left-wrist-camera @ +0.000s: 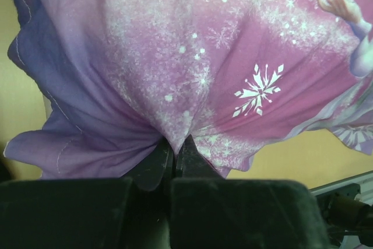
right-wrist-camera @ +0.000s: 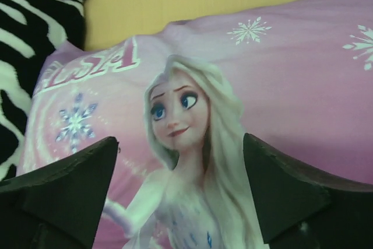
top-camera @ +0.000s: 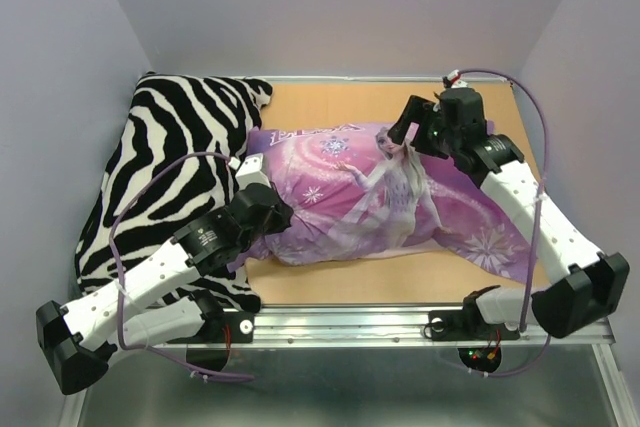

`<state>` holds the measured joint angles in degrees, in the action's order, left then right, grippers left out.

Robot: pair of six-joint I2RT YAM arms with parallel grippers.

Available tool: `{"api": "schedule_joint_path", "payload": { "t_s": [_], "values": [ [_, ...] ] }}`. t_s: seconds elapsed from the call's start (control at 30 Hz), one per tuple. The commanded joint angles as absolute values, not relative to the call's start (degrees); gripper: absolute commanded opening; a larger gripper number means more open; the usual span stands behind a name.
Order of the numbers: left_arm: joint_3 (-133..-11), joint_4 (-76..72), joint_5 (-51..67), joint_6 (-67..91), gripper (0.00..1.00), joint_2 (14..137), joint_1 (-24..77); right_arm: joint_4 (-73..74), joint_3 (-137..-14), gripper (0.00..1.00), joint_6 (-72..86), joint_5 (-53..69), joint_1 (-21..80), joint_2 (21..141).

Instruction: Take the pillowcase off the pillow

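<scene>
Your left end effector (left-wrist-camera: 175, 147) is pressed together on a thin pleat at the 8 o'clock corner of the pillowcase (top-camera: 340, 197). The right end effector (top-camera: 413, 129) hangs spread above its 2 o'clock side, holding nothing. The case lies mid-surface, no pillow inside. If you pull now, the whole empty case may slide along, or the pleat may slip free, since nothing pins the cloth. The wooden surface (top-camera: 330, 102) carries a zebra cushion (top-camera: 170, 167) at 9 o'clock, between pale walls (top-camera: 330, 7).
</scene>
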<state>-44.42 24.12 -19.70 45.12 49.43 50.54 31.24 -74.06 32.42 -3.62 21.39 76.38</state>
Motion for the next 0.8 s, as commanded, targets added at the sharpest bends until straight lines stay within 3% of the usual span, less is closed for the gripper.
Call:
{"api": "schedule_joint_path", "payload": {
  "t_s": [0.0, 0.3, 0.77],
  "values": [
    [-50.36, 18.63, -21.44, 43.77, 0.00, 48.43, 50.89, 34.34, -74.71, 0.99, 30.67, -4.93, 21.18, 69.36],
    [-52.29, 15.38, -25.04, 42.10, 0.00, 46.58, 50.98, 49.91, -64.26, 1.00, 37.43, -16.78, 20.92, 54.68],
    [-54.76, 13.18, -25.66, 38.50, 0.00, 45.70, 51.06, 52.83, -51.25, 1.00, 51.15, -20.39, 20.83, 47.46]
  ]
}}
